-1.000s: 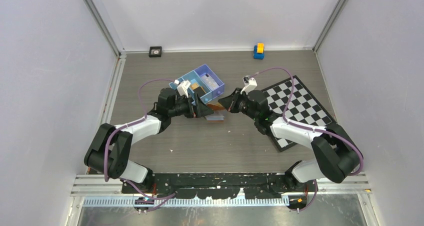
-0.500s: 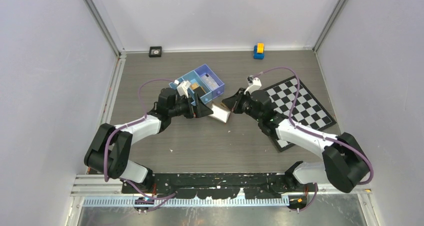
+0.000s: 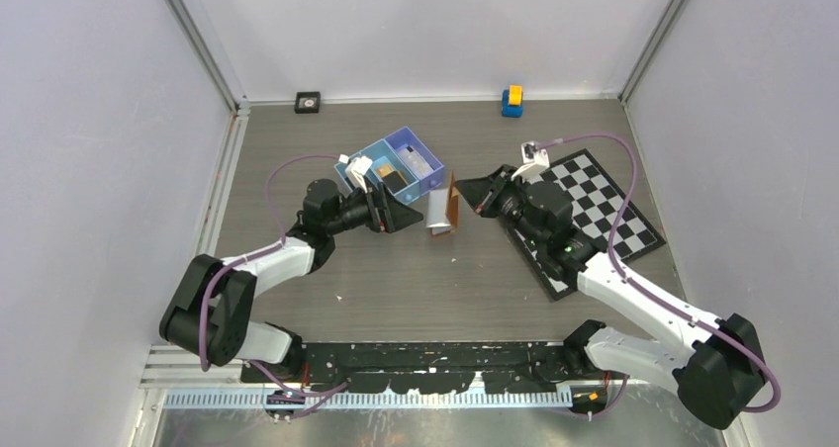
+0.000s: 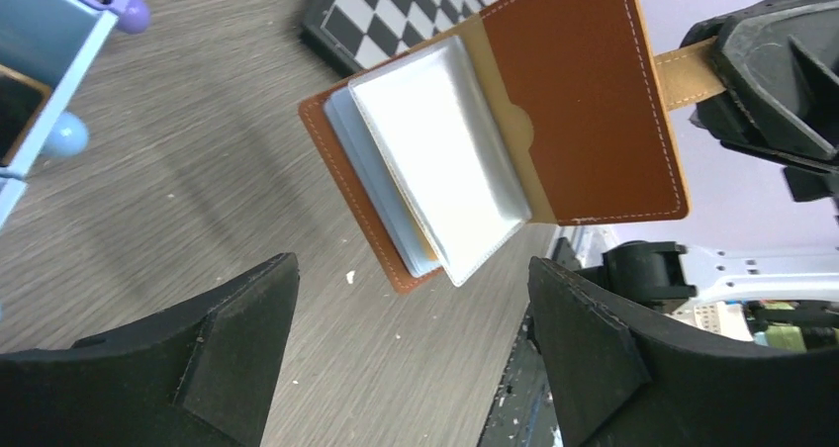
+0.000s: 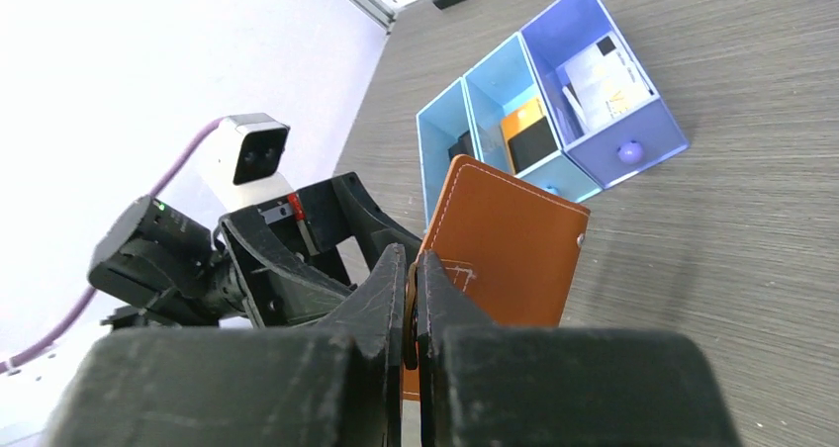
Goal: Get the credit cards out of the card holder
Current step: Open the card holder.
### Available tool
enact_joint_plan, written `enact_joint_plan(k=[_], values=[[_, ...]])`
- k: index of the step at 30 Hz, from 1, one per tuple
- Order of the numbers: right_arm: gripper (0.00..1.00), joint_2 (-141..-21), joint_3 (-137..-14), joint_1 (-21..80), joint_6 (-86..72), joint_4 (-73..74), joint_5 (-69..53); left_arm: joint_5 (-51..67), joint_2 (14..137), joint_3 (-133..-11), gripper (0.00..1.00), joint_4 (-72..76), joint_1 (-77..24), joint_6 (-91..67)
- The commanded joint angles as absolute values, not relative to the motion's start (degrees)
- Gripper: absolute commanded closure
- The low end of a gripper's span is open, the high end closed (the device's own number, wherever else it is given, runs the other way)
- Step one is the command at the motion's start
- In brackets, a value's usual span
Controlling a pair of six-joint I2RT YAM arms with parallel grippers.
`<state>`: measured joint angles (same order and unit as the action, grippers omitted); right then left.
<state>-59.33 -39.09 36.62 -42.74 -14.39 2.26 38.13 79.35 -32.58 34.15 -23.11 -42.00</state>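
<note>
The brown card holder hangs open between the two arms, its lower edge well above the table. My right gripper is shut on its strap, which is pinched between the jaws. Inside, whitish and pale blue credit cards sit stacked in the holder, fanned away from the cover, with a thin orange edge between them. My left gripper is open, just left of the holder and touching nothing. From above, that gripper faces the cards.
A blue three-compartment tray with small items sits behind the left gripper. A chequered board lies under the right arm. A blue-and-yellow block and a small black square object stand by the back wall.
My right gripper drew back to the right with the strap, pulling the holder up from lying flat so it hangs open. The left gripper rose slightly and stayed open.
</note>
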Motion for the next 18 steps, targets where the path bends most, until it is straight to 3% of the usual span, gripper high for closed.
enact_joint_plan(k=[1,5,18], values=[[0.99,-56.34,-41.34,36.65,-46.74,-17.15,2.21,41.04,79.63,-30.97,0.16,47.66,-22.88,-47.65],[1.00,-55.08,-40.58,36.61,-47.46,-18.73,2.08,41.82,82.63,-30.96,0.27,51.23,-22.50,-52.31],[1.00,-53.11,-39.17,36.65,-47.80,-23.21,-0.17,43.94,92.00,-31.53,0.31,60.57,-21.71,-61.20]])
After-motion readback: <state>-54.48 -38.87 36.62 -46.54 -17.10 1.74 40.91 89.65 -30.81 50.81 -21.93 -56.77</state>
